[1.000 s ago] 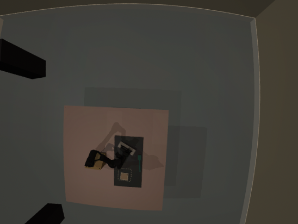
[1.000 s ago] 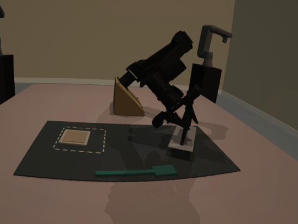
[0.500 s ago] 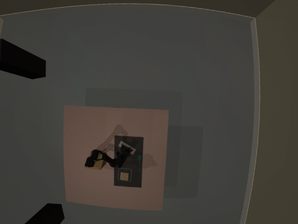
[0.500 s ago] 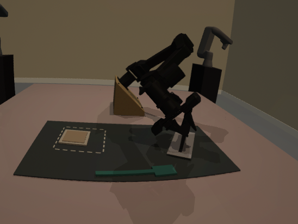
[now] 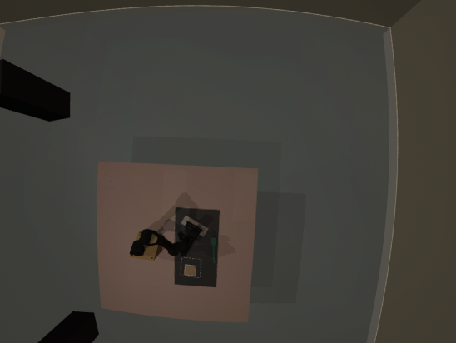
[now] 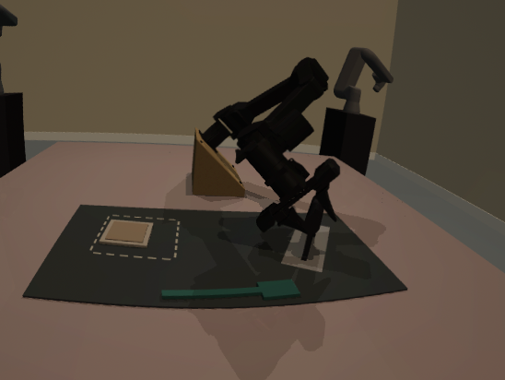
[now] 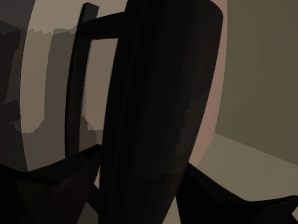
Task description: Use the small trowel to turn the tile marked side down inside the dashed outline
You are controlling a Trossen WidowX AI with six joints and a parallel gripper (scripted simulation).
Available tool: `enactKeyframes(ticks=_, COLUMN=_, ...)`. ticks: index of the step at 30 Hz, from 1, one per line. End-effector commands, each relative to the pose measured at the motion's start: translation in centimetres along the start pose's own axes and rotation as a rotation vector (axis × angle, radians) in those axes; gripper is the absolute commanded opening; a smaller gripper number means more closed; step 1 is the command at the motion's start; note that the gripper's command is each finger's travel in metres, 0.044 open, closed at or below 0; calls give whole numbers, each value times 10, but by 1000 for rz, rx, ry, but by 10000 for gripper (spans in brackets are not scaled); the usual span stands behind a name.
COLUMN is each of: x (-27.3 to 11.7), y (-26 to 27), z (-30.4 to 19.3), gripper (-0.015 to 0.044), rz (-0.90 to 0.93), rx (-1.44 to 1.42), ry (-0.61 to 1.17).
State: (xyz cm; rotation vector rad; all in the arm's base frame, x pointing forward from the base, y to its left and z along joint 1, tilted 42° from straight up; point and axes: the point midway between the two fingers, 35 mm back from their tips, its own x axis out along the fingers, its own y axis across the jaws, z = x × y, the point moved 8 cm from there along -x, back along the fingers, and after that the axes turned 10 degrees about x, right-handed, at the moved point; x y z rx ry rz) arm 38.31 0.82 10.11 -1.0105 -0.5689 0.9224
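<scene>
The small trowel, a pale flat plate (image 5: pixel 185 220) (image 6: pixel 317 265) (image 7: pixel 32 100) with a dark handle (image 7: pixel 160 75), lies on the dark mat (image 5: pixel 195 213) (image 6: pixel 60 272) and looks flat. My gripper (image 5: pixel 193 227) (image 6: pixel 320 240) (image 7: pixel 139 157) is low over the plate, its fingers parted around the handle; whether either finger still touches it is hidden. The tile (image 5: pixel 190 270) (image 6: pixel 127 231) lies flat inside the dashed outline (image 6: pixel 170 258), toward its left side in the exterior view. Its upper face is plain tan with a paler rim, and no mark shows on it.
A green spatula-like tool (image 5: pixel 214 251) (image 6: pixel 278 289) lies along the mat's front edge in the exterior view. The arm's yellow wedge base (image 5: pixel 152 250) (image 6: pixel 209 177) stands on the pink table (image 5: pixel 125 187) (image 6: pixel 115 341) behind the mat. Dark pedestals stand beyond the table.
</scene>
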Motion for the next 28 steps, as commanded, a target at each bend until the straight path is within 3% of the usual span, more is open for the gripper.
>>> enactKeyframes(ticks=1, x=0, y=-1, z=-1, gripper=300, rz=-4, rx=-7, ry=4)
enactKeyframes(ticks=10, x=-5, y=-1, z=-1, gripper=300, rz=-3, rx=-7, ry=4)
enactKeyframes(ticks=17, x=-55, y=0, z=-1, gripper=300, rz=2, rx=-1, ry=2)
enactKeyframes(ticks=23, x=-69, y=-4, z=2, gripper=300, rz=5, rx=-2, ry=7)
enactKeyframes(ticks=28, x=-114, y=-25, z=22, gripper=300, rz=2, rx=-9, ry=29)
